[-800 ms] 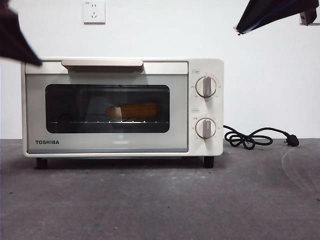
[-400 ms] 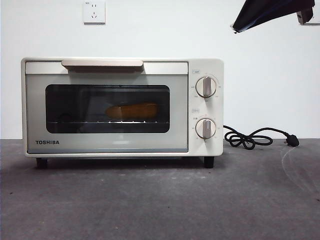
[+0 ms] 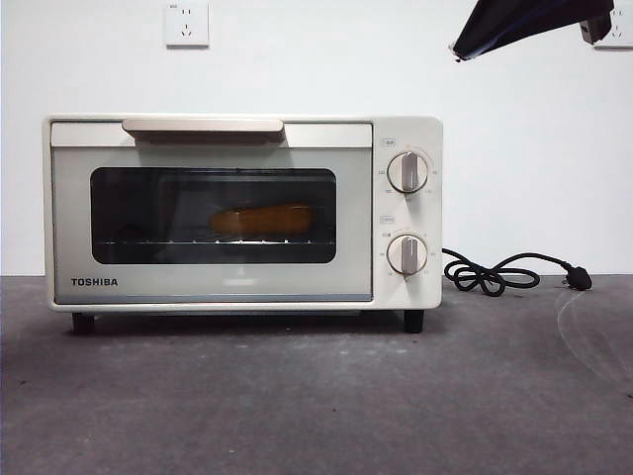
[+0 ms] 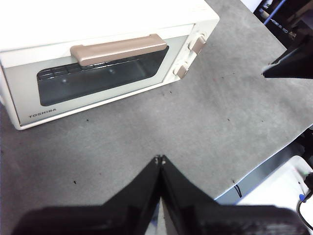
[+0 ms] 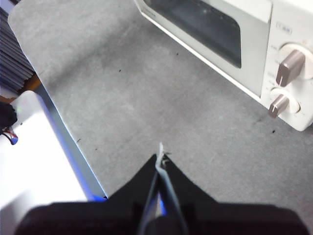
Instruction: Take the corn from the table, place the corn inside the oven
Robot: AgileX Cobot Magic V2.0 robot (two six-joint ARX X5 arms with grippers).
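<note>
The corn [image 3: 262,219] lies on the wire rack inside the oven [image 3: 213,282], seen through the dark glass of the closed door. The oven stands on the grey table [image 3: 316,396]. My left gripper [image 4: 160,159] hangs shut and empty high above the table in front of the oven [image 4: 98,24]. My right gripper [image 5: 160,155] is also shut and empty, raised off to the knob side of the oven [image 5: 254,58]. It shows as a black tip [image 3: 458,51] at the top right of the front view.
A black cord with plug [image 3: 495,272] lies coiled on the table right of the oven. Two round knobs [image 3: 407,171] sit on the oven's right panel. A socket [image 3: 186,23] is on the wall. The table's edge [image 4: 254,171] shows in the left wrist view.
The dark arm at the top left has left the front view. The black tip at the top right has shifted slightly left. Oven and corn have not moved.
</note>
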